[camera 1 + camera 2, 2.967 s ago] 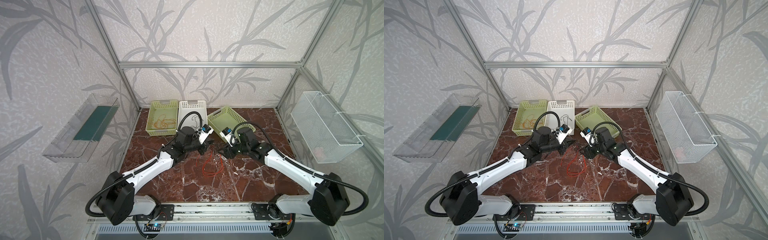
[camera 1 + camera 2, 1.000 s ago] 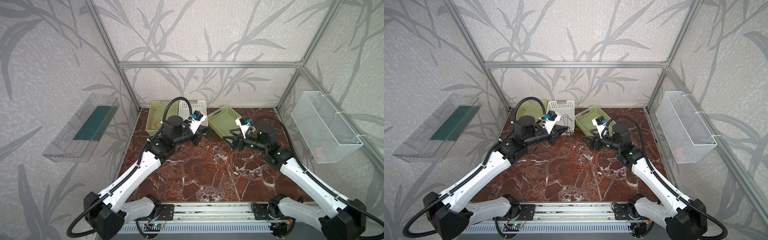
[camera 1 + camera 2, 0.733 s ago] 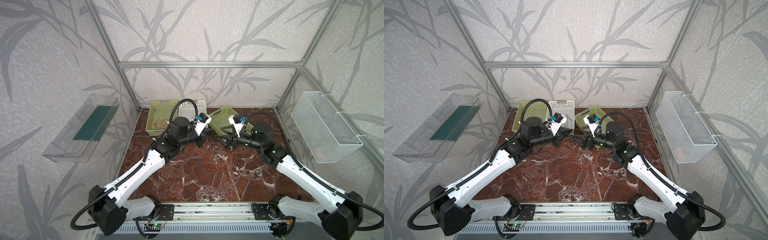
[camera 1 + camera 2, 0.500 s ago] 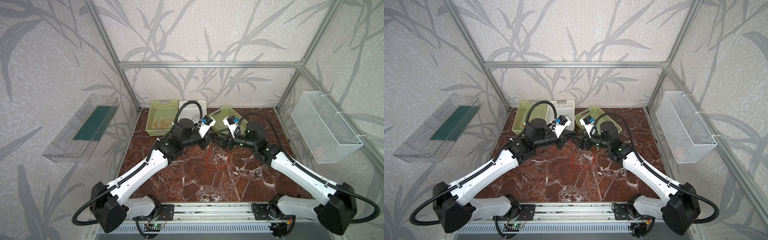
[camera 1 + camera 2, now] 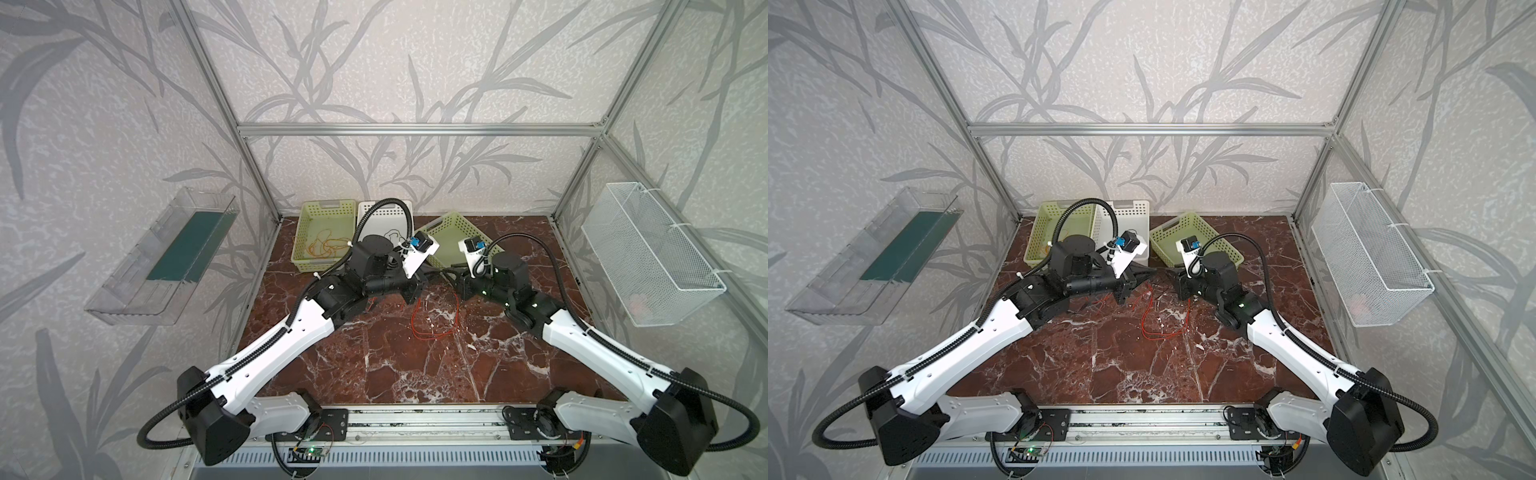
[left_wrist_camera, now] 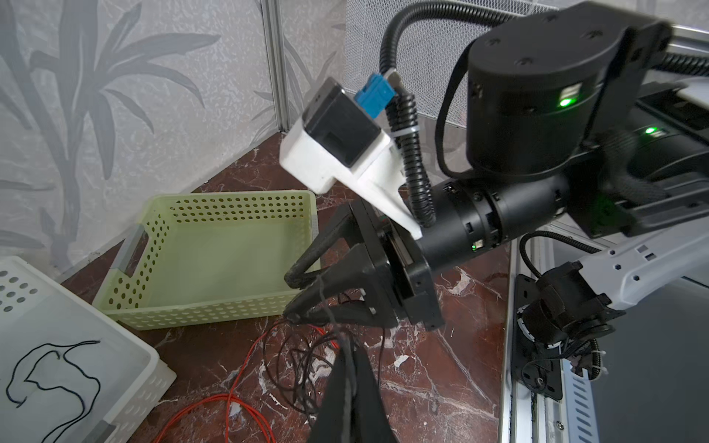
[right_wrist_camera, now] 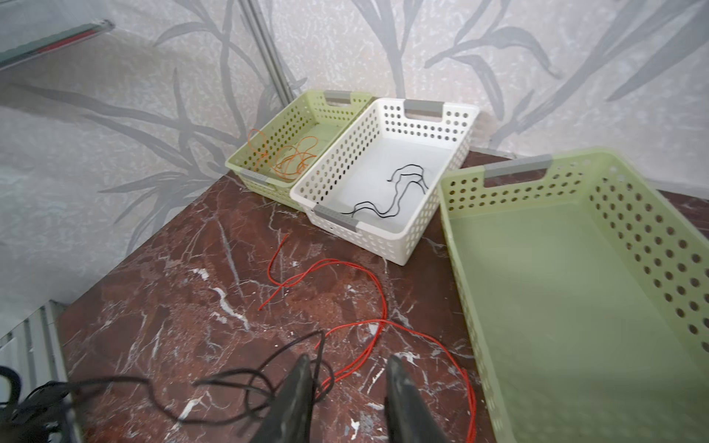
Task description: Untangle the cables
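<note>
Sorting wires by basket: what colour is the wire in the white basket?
Black; the wire shows best in the right wrist view.

A robotics lab cell — aluminium frame (image 5: 415,129), wallpapered panels (image 5: 415,62), marble-patterned tabletop (image 5: 374,365).

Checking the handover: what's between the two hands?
Tangled black cables, running from the shut left hand to the right hand; clearest in the left wrist view.
</note>
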`<action>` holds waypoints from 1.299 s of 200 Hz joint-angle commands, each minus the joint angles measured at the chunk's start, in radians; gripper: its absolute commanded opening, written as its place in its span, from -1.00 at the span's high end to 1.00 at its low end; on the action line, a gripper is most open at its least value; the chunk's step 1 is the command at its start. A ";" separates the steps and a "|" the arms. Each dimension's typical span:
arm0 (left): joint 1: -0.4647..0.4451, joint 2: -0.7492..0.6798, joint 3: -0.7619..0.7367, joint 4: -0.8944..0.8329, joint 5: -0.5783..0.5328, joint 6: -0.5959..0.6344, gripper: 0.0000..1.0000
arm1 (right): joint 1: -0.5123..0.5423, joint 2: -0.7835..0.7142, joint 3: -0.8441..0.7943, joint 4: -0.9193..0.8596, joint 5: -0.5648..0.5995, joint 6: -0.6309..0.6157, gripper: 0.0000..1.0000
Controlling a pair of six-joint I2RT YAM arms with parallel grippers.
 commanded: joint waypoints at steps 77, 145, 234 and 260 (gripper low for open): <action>0.004 -0.114 0.042 -0.184 -0.128 0.103 1.00 | -0.172 -0.105 -0.099 -0.103 0.136 -0.041 0.79; 0.090 -0.187 -0.081 -0.179 -0.181 0.088 1.00 | -0.187 -0.081 -0.096 -0.153 0.134 -0.120 0.85; 0.201 -0.217 -0.108 -0.200 -0.155 0.115 1.00 | -0.193 -0.099 -0.146 -0.228 0.153 -0.127 0.81; 0.211 -0.229 -0.140 -0.190 -0.158 0.114 1.00 | -0.193 -0.120 -0.157 -0.246 0.173 -0.146 0.83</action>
